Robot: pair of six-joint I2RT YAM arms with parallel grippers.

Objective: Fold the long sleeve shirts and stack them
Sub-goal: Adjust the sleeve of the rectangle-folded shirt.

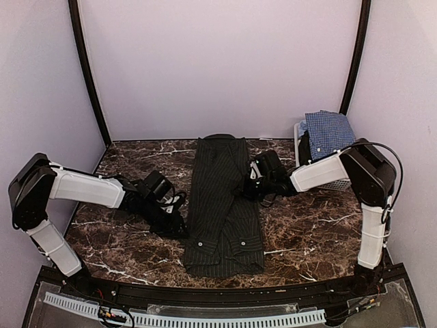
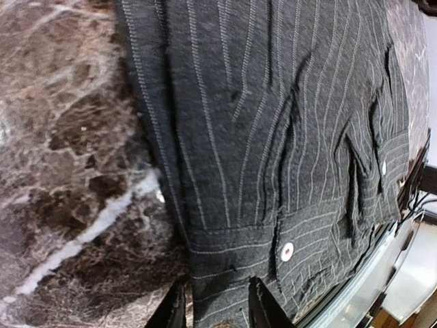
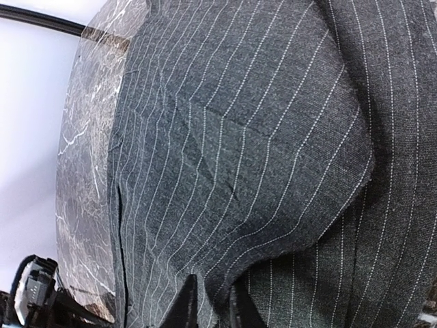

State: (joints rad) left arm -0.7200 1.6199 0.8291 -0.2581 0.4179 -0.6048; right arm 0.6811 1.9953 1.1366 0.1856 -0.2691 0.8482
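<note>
The black pinstriped long sleeve shirt (image 1: 222, 205) lies folded into a long narrow strip down the middle of the table. My left gripper (image 1: 176, 222) sits at the strip's left edge near its front end. In the left wrist view its fingers (image 2: 263, 307) stand apart astride the edge of the shirt (image 2: 273, 123), close to a white button (image 2: 287, 251), with the cloth lying flat between them. My right gripper (image 1: 247, 188) is near the strip's middle. There a raised fold of the shirt (image 3: 259, 137) is pinched in the narrow gap of the gripper (image 3: 212, 307). The blue-and-white check shirt (image 1: 329, 131) lies heaped in the basket.
A white slatted basket (image 1: 339, 183) stands at the back right, behind my right arm. The marble table (image 1: 307, 232) shows bare on both sides of the strip. Purple walls close in the back and sides.
</note>
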